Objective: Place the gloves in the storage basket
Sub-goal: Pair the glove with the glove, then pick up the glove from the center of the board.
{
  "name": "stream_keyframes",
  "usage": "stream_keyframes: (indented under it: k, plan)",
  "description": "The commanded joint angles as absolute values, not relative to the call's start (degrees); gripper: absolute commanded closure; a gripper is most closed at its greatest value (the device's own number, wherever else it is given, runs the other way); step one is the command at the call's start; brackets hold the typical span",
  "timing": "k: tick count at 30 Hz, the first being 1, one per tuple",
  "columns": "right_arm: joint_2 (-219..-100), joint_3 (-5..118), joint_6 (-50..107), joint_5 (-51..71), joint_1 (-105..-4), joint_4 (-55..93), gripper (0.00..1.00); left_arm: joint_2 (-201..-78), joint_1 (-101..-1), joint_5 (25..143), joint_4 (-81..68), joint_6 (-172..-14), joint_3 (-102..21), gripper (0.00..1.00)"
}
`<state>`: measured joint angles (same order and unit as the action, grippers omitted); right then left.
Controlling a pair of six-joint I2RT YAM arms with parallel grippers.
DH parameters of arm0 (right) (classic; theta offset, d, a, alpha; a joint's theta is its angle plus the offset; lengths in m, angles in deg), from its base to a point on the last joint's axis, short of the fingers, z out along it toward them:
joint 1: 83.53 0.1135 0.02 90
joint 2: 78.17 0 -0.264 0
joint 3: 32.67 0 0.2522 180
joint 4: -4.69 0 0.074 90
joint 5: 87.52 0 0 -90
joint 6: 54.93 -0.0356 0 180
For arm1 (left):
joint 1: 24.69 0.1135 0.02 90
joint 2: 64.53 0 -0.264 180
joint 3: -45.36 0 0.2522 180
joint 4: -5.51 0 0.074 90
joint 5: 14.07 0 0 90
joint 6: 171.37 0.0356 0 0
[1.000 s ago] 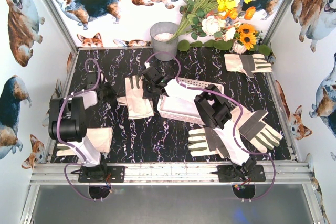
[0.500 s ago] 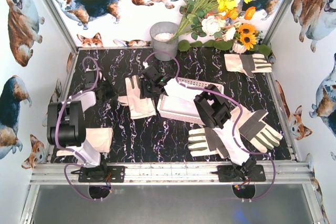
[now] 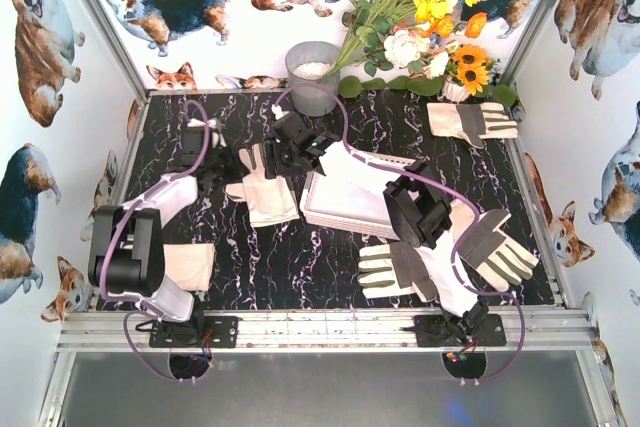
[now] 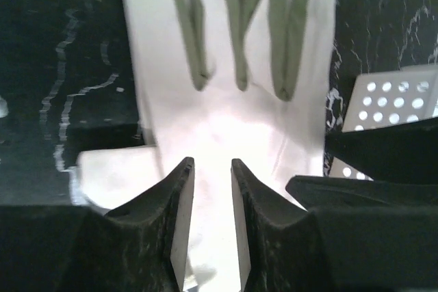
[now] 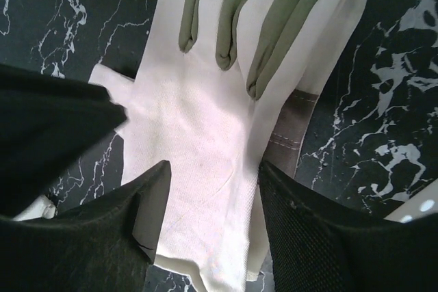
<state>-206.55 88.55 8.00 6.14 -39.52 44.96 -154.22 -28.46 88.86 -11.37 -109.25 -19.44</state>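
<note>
Cream-white fabric glove (image 4: 226, 121), 9 o'clock of white slotted plastic basket (image 4: 393, 100), ungrabbed: left gripper (image 4: 212, 169) nearly shut, right gripper (image 5: 213, 169) part open above; pinch next, I reckon.

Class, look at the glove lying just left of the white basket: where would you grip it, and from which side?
Probably mid-palm on the glove, coming straight down from above. It lies flat, no edge raised, and the broad palm cloth should bunch between closing jaws.

A cream glove (image 4: 226, 100) lies flat beneath the left gripper (image 4: 212, 169), fingers stretched away; the white basket (image 4: 393, 97) sits just to its right.
</note>
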Motion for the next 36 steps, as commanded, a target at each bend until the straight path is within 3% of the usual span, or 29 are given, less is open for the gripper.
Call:
stream_keyframes:
  k: [1,9,16,26,29,32,36]
  plan:
    - [-203.3,89.9,9.3,4.2,-40.5,44.3,0.46,-157.2,-31.3,90.2,-9.4,-110.9,-21.3,0.8]
    - [-205.7,90.9,9.3,3.7,-41.6,45.4,0.58,-162.9,-31.5,89.8,-7.3,-110.2,-21.3,0.87]
    - [-207.2,92.3,9.3,5.3,-42.0,46.7,0.54,-164.2,-31.3,85.6,-9.6,-108.8,-18.1,0.91]
    - [-210.4,96.7,11.7,17.1,-42.1,51.2,0.48,-152.8,-30.9,85.1,-7.9,-110.9,-1.8,0.92]
    - [-211.5,97.5,12.2,21.9,-41.8,51.7,0.47,-148.0,-30.9,86.5,-8.2,-111.6,0.4,0.87]
    - [-213.2,99.6,12.5,26.5,-41.6,53.2,0.47,-144.1,-30.9,88.9,-9.4,-111.7,0.6,0.76]
    - [-214.1,100.4,12.6,26.3,-41.6,54.8,0.47,-139.6,-30.8,87.7,-14.8,-109.5,-2.2,0.68]
